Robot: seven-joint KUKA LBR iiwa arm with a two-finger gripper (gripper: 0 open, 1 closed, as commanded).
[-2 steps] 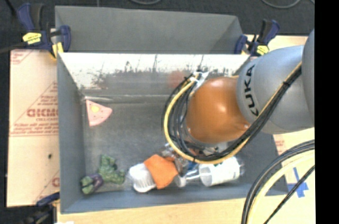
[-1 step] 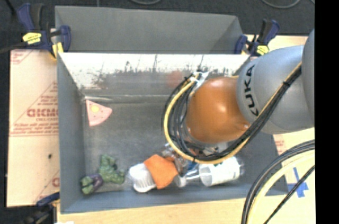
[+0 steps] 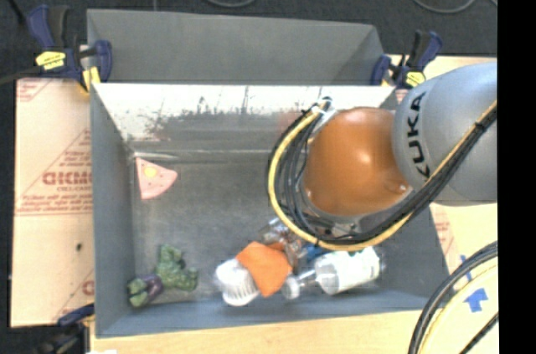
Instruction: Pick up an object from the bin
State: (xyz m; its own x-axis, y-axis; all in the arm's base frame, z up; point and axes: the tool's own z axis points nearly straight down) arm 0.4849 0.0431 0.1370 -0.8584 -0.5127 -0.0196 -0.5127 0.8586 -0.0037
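Claw (image 3: 284, 243), open or closed can't tell, sits just right-behind the orange wedge (image 3: 266, 269), white bottle (image 3: 345, 270) right of wedge; best centre on wedge alone, avoid bottle.

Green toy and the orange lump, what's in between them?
In the camera view, a white round thing lies against the orange lump; bare bin floor runs from it to the green toy.

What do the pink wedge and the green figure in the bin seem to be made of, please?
The pink wedge looks like foam or matte plastic: flat, dull, no glints. The green figure looks like moulded plastic or rubber: lumpy, slightly glossy.
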